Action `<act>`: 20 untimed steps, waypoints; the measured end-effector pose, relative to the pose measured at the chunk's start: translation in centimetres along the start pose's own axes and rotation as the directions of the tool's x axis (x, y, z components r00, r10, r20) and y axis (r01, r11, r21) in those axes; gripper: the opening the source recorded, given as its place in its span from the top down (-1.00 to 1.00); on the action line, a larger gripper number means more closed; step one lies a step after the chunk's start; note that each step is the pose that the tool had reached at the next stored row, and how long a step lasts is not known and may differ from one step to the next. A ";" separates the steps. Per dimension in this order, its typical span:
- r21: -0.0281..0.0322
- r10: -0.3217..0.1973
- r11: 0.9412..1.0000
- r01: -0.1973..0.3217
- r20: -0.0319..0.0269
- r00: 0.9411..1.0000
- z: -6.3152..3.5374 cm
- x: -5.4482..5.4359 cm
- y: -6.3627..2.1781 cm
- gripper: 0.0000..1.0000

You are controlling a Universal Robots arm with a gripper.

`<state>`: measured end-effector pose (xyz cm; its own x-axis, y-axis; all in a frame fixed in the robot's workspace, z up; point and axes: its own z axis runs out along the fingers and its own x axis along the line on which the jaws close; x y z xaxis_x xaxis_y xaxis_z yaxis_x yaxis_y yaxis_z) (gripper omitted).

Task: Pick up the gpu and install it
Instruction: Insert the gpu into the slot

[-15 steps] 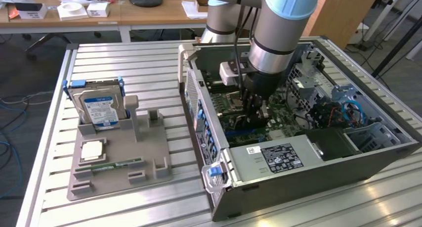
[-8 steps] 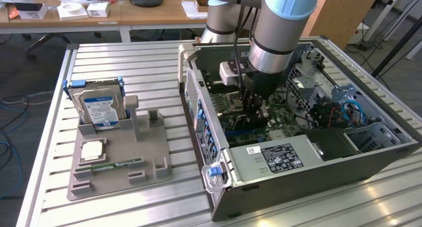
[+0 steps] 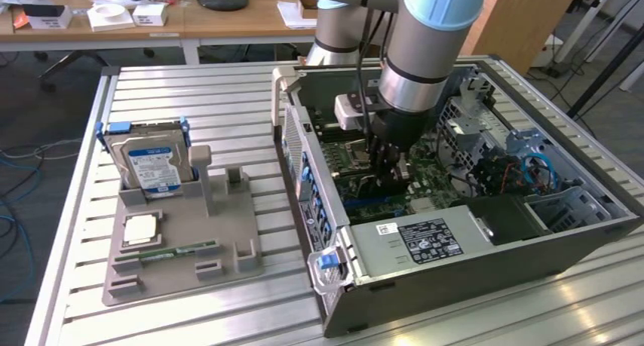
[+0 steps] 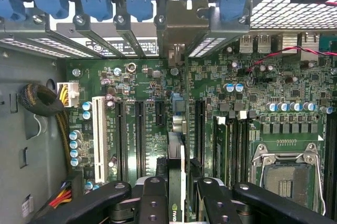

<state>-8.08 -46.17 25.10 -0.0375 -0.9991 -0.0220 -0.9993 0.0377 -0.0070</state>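
The arm [image 3: 423,52] is built of round silver-grey tubes, with pale blue caps [image 3: 443,3] on its joints and a thin black band [image 3: 418,76] around the lowest tube. Below that band the wrist turns black. A small off-white box [image 3: 352,112] is fixed to its side, and black cables [image 3: 375,29] run along the tube. The gripper [image 3: 391,169] is black. Its fingers [image 4: 152,200] are matt black bars with rounded ends, jointed to black side links [image 4: 89,203], each carrying round silvery pins and small screw holes.
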 end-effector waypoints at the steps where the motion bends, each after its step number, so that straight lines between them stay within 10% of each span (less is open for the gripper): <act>1: 0.000 0.000 1.000 0.000 0.000 1.000 0.00 0.0 0.00 0.47; 20: 0.000 0.000 1.000 0.000 -0.001 1.000 0.11 0.0 0.00 0.47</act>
<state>-8.08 -46.17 24.99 -0.0375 -0.9991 -0.0215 -0.9993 0.0376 -0.0068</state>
